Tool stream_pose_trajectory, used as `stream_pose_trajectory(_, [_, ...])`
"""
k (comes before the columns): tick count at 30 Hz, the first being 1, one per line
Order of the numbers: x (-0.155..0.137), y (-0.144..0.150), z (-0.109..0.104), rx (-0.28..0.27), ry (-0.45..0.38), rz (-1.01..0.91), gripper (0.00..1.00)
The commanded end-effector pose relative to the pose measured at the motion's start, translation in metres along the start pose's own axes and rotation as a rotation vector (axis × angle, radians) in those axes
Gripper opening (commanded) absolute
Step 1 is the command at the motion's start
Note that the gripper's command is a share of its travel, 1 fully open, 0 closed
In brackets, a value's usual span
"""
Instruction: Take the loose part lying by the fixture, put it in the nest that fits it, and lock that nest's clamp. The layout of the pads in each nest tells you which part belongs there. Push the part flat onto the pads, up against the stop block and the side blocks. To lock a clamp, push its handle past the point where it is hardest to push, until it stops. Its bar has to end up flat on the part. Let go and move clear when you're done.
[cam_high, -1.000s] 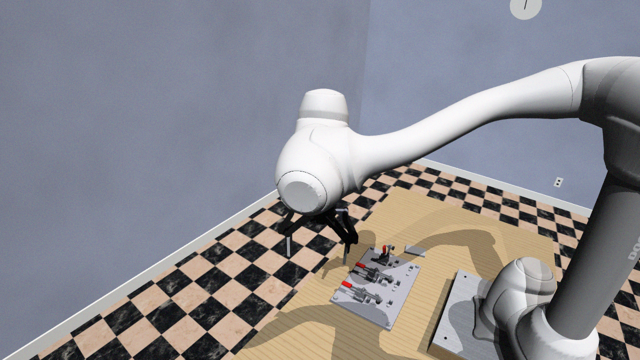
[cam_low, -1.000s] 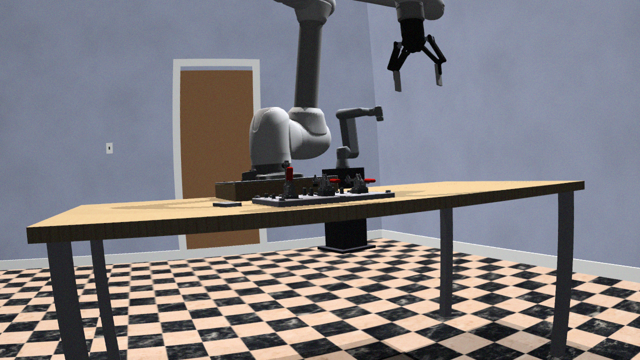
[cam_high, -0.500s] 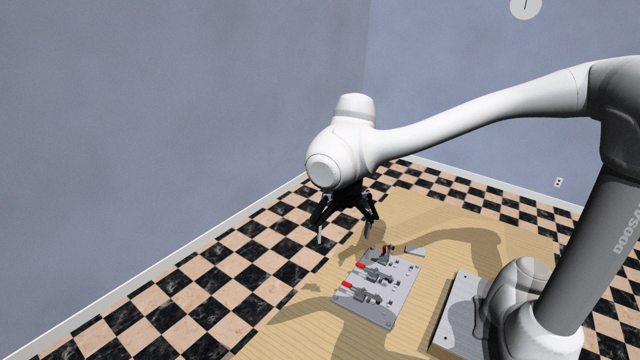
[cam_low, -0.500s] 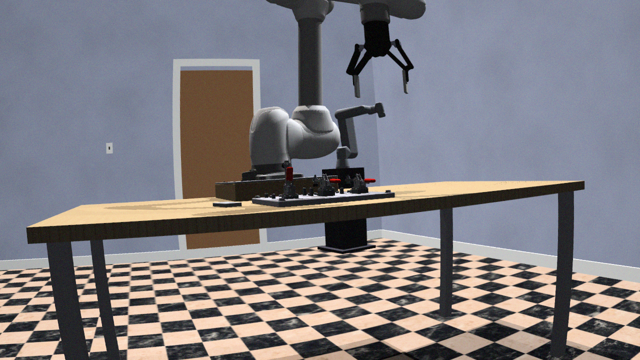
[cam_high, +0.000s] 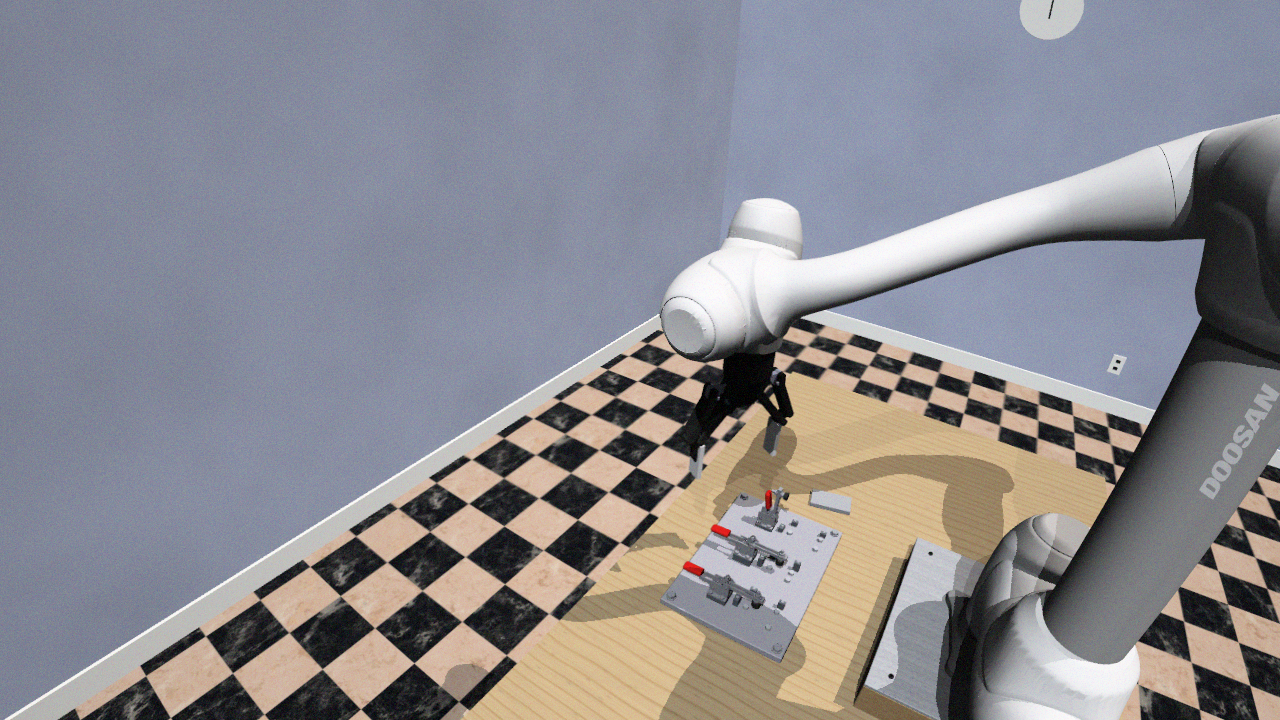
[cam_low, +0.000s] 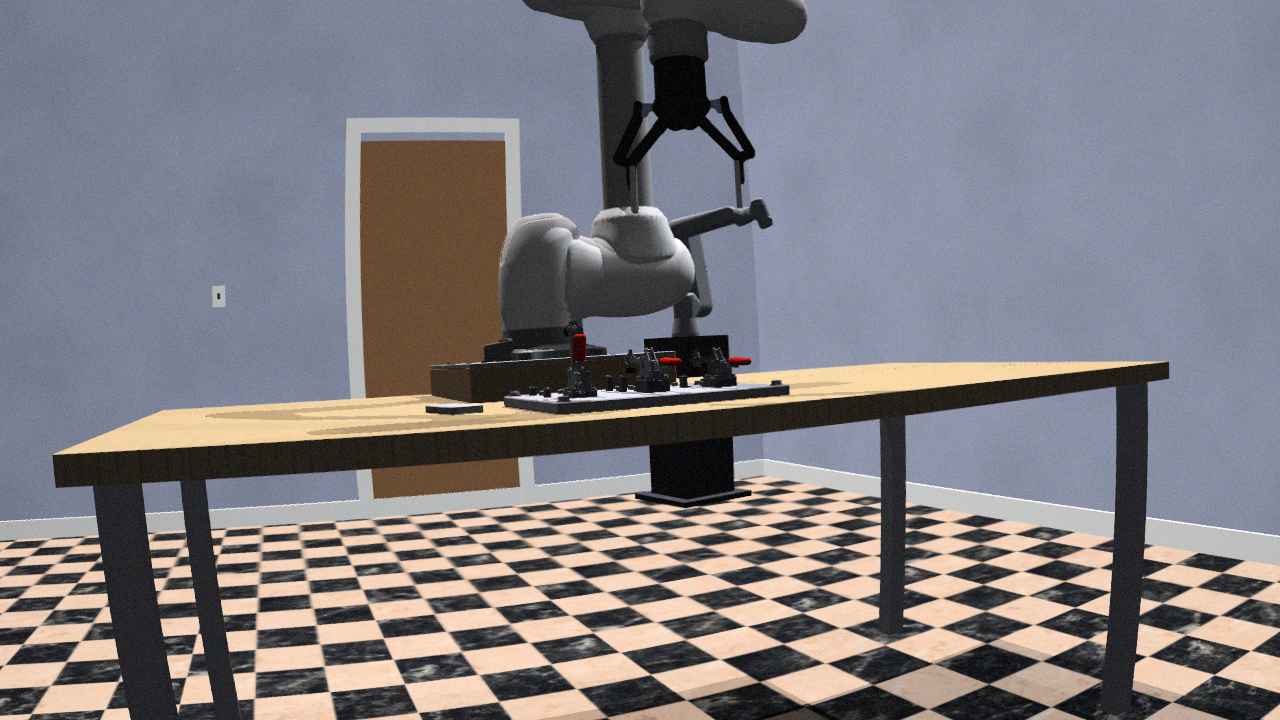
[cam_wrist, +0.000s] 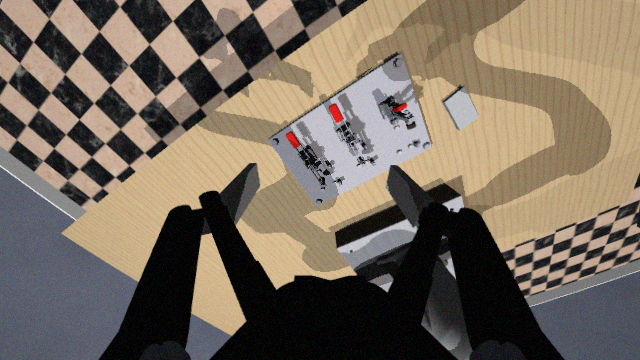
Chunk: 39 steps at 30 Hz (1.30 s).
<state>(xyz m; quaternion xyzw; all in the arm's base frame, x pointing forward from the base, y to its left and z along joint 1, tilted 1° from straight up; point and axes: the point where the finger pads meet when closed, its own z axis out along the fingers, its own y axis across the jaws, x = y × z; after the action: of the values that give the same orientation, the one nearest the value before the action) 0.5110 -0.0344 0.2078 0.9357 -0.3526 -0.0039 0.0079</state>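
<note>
The loose part (cam_high: 831, 501) (cam_low: 453, 408) (cam_wrist: 461, 108), a flat pale grey plate with one cut corner in the top view, lies on the table beside the fixture plate (cam_high: 723, 623) (cam_wrist: 372, 90). The clamp nearest it has its red handle (cam_high: 768, 499) (cam_low: 579, 347) (cam_wrist: 400, 108) upright and its bar raised. The middle red handle (cam_high: 720, 531) (cam_low: 669, 361) (cam_wrist: 336, 113) and the far red handle (cam_high: 692, 568) (cam_low: 739, 361) (cam_wrist: 293, 140) lie low, pointing outward, with their bars over the nests. Pad layouts are too small to tell. My gripper (cam_high: 734, 462) (cam_low: 687, 208) (cam_wrist: 323, 175) is open and empty, high above the table.
The robot's metal base plate (cam_high: 913, 617) stands on the wooden table (cam_high: 572, 676) (cam_low: 984, 376) beside the fixture. A second, smaller grey arm (cam_low: 707, 221) stands on a black pedestal (cam_low: 691, 470) behind the table. Arm shadows cross the table.
</note>
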Motion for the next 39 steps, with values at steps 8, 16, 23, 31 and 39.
stream_pose_trajectory(8, [0.004, 0.101, 0.030, 0.007, 0.001, -0.269, 1.00])
stream_pose_trajectory(16, [-0.003, 0.143, 0.043, 0.007, 0.000, -0.388, 1.00])
stream_pose_trajectory(23, [-0.015, 0.185, 0.058, 0.006, -0.001, -0.516, 1.00])
stream_pose_trajectory(31, [-0.020, 0.199, 0.064, 0.006, -0.001, -0.564, 1.00])
stream_pose_trajectory(39, [-0.020, 0.200, 0.064, 0.006, -0.001, -0.564, 1.00])
